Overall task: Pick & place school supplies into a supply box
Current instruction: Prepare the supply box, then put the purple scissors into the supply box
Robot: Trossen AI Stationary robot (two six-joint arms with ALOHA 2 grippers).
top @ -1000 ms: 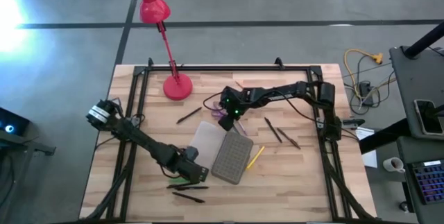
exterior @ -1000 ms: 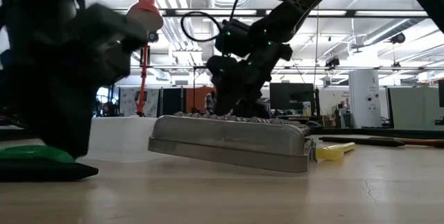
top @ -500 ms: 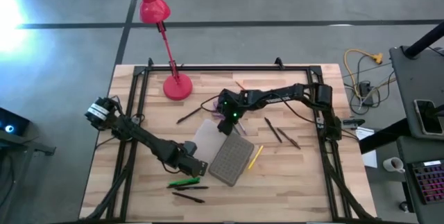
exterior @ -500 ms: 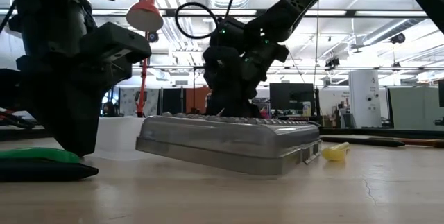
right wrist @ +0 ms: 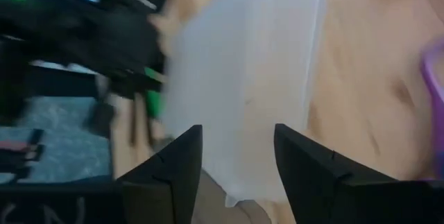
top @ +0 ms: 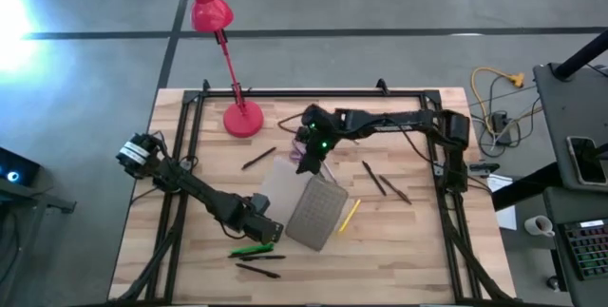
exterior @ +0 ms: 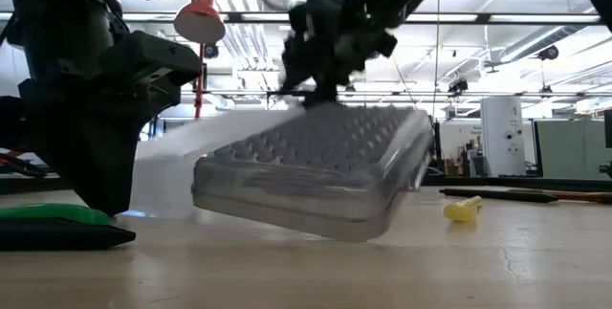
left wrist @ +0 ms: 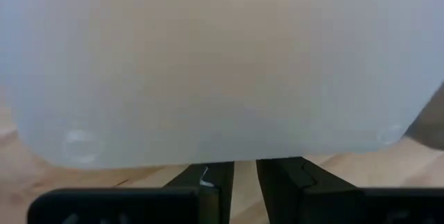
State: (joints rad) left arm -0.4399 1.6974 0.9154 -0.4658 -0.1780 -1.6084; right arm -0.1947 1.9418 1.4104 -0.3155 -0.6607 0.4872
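Note:
The supply box lies open mid-table: a translucent half (top: 281, 183) and a grey gridded lid (top: 318, 214) beside it. My right gripper (top: 308, 159) stands over the translucent half's far edge, shut on it. My left gripper (top: 269, 228) sits at the box's near-left corner with its fingers (left wrist: 215, 182) almost together; the translucent wall (left wrist: 222, 64) fills its view, and I cannot tell if they touch. A green marker (top: 252, 247) and two dark pens (top: 258, 261) lie near it. A yellow pencil (top: 350, 214) lies right of the lid. My right gripper holds the translucent half of the box by its far edge (right wrist: 243, 182), which runs in between the two fingers (right wrist: 177, 165). It comes from above, slanting down. The box's far side is raised and the lid (exterior: 325, 161) is tilted; its near edge stays low by the table.
A red desk lamp (top: 242, 117) stands at the far left. More dark pens lie right of the box (top: 375, 178) and at its far left (top: 258, 158). Purple scissors (right wrist: 433, 78) lie beside the right gripper. Black rails (top: 180, 155) frame the tabletop.
My right gripper has risen and drawn a little toward the far edge, taking the box's far side up with it; the lid, flat before, now tips with its gridded face toward the near side. The left gripper has shifted slightly toward the far left.

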